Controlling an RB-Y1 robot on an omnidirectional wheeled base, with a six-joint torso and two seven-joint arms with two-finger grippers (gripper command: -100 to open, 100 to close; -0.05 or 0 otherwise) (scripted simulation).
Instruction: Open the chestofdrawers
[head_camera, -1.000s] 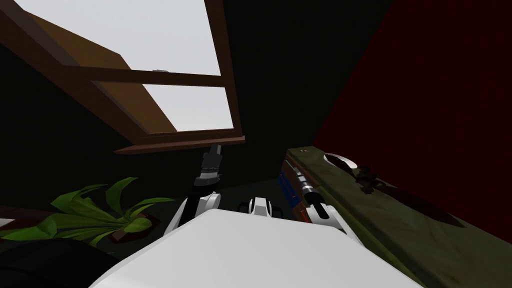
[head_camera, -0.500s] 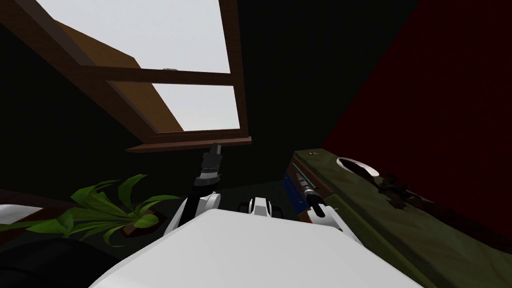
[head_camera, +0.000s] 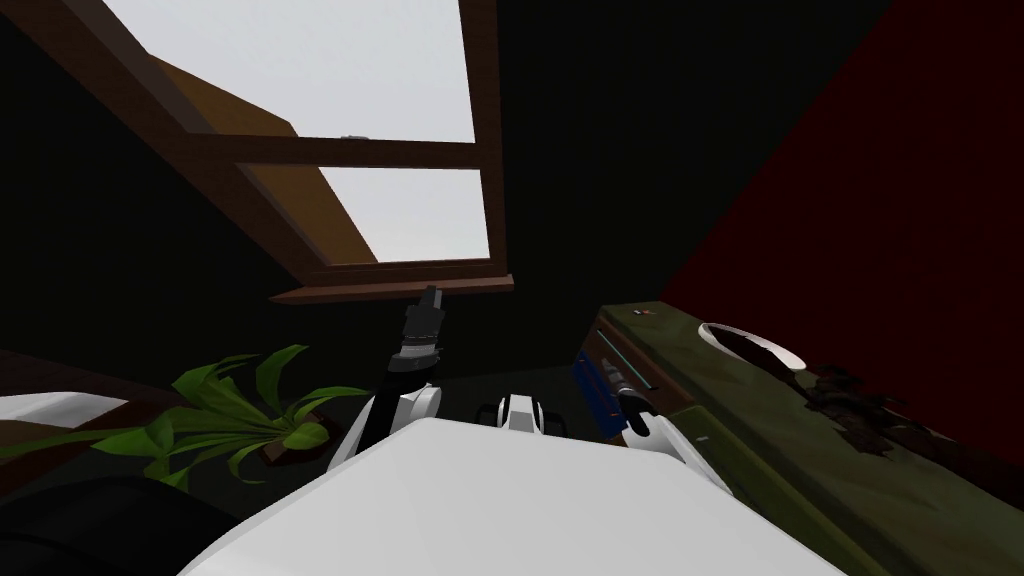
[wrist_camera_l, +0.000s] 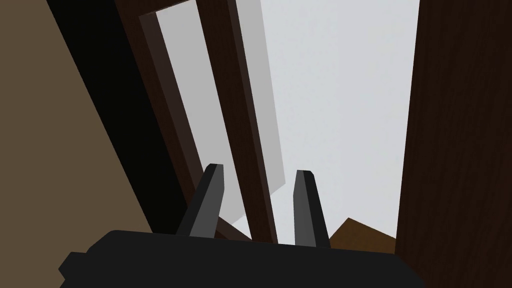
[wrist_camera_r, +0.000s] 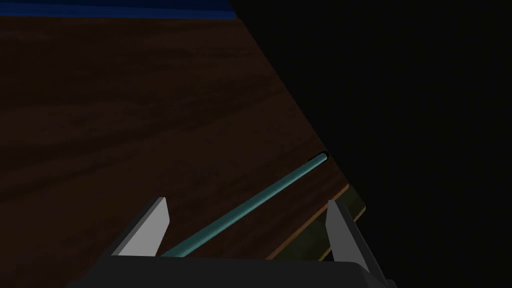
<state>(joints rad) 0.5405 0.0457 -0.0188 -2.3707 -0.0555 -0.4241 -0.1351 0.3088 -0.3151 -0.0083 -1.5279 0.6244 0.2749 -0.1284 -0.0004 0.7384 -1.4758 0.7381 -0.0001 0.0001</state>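
Observation:
The chest of drawers (head_camera: 800, 470) stands to my right, with a mottled green top and a dark brown drawer front (wrist_camera_r: 125, 125). A thin teal bar handle (wrist_camera_r: 280, 184) runs slantwise across that front. My right gripper (wrist_camera_r: 245, 201) is open, and the handle's near part lies between its fingers, untouched. In the head view the right gripper (head_camera: 612, 375) sits low against the chest's front. My left gripper (head_camera: 430, 297) is raised toward the window sill, with its fingers (wrist_camera_l: 214, 190) apart and nothing held.
A white bowl (head_camera: 750, 345) and a dark object (head_camera: 850, 400) lie on the chest's top. A dark red wall (head_camera: 880, 200) rises behind it. A brown-framed window (head_camera: 400, 200) is ahead. A green potted plant (head_camera: 240, 420) stands on the floor to the left.
The whole head view has slid rightward, so I have turned left a little. The right gripper stays at the chest's front and the left arm holds its pose.

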